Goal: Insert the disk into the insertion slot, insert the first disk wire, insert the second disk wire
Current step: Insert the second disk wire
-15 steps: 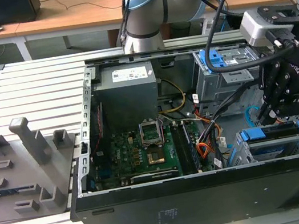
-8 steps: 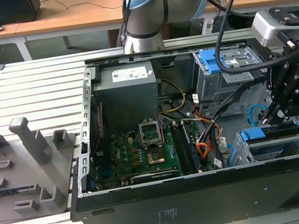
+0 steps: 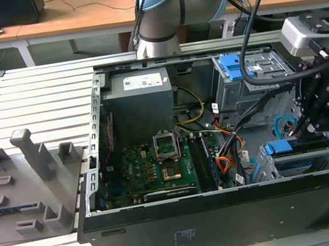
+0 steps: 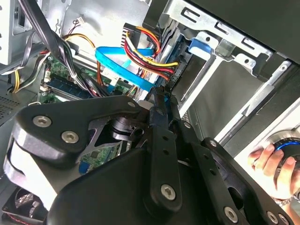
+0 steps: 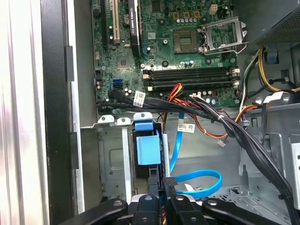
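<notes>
The disk lies inside the insertion slot, the silvery cage at the case's front corner on the exterior view's right. Its blue carrier shows at the bay's mouth. My gripper hangs just behind the disk, with its fingers drawn together on the dark plug of the second disk wire. That light-blue cable loops away from the plug. The first disk wire, a red, yellow and black bundle, runs in to the disk's rear edge beside the blue cable.
The open case holds a motherboard, a grey power supply and a taller cage with a blue latch. A black cable bundle crosses above the bay. A grey fixture stands on the exterior view's left. A person's hand rests outside the case.
</notes>
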`<state>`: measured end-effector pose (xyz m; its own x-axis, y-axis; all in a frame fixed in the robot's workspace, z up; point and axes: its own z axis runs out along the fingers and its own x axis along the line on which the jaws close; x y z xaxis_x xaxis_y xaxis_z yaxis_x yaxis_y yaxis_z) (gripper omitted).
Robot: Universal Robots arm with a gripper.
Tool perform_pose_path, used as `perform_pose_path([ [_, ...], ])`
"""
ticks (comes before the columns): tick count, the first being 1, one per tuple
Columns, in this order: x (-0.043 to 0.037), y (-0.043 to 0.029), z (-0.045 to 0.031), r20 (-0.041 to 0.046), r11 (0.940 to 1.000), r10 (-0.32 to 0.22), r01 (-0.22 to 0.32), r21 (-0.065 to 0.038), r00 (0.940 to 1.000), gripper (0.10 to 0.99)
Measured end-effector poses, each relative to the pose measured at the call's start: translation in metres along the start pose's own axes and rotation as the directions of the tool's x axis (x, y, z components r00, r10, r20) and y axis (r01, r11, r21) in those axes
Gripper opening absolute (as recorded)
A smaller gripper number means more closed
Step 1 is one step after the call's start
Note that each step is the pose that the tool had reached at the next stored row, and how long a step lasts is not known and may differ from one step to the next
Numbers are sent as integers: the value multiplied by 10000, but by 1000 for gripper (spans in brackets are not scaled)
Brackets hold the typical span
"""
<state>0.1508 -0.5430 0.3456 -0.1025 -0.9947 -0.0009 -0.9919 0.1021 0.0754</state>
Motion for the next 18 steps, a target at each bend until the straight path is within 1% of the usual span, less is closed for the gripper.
perform_pose_path([
  [3,1,-2,31,-1,10000,0,0,0,10000,165],
  [5,1,-3,46,15,10000,-1,1,-3,10000,165],
  [7,5,-4,55,30,10000,-2,2,-3,10000,165],
  [16,10,-7,79,25,10000,-5,5,-3,10000,165],
  [17,10,-7,82,30,10000,-5,5,-3,10000,173],
  [18,10,-7,82,28,10000,-5,5,-3,10000,239],
])
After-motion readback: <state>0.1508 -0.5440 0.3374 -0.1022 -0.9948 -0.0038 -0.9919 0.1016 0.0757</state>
